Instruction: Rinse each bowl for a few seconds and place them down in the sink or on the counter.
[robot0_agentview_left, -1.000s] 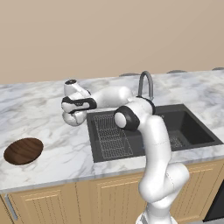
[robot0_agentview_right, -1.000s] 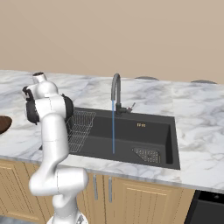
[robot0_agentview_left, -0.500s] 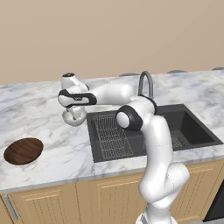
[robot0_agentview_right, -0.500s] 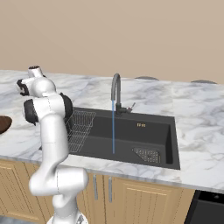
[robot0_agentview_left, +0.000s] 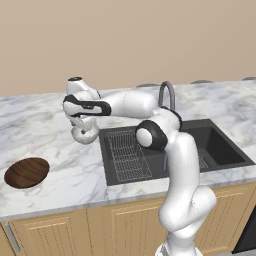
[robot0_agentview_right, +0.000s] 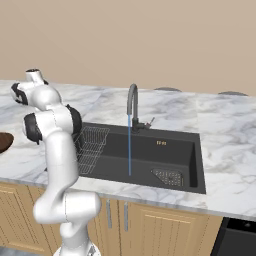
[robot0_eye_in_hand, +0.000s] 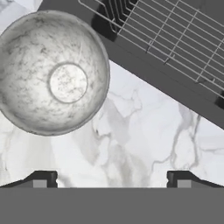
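The small white-grey speckled bowl stands upright on the marble counter, just left of the black sink. My gripper hangs above it, pointing down. In the hand view the bowl lies at the upper left, apart from the gripper, whose fingertips stand wide open with bare counter between them. The dark brown wood-grain bowl rests near the counter's front left edge, and its edge shows in the right base view.
A wire rack fills the sink's left third. The arched faucet runs a thin stream of water into the basin. A drain plate lies at the basin's front right.
The hand has risen and drifted slightly left above the speckled bowl, which stays put on the counter. The jaws have stayed wide open.
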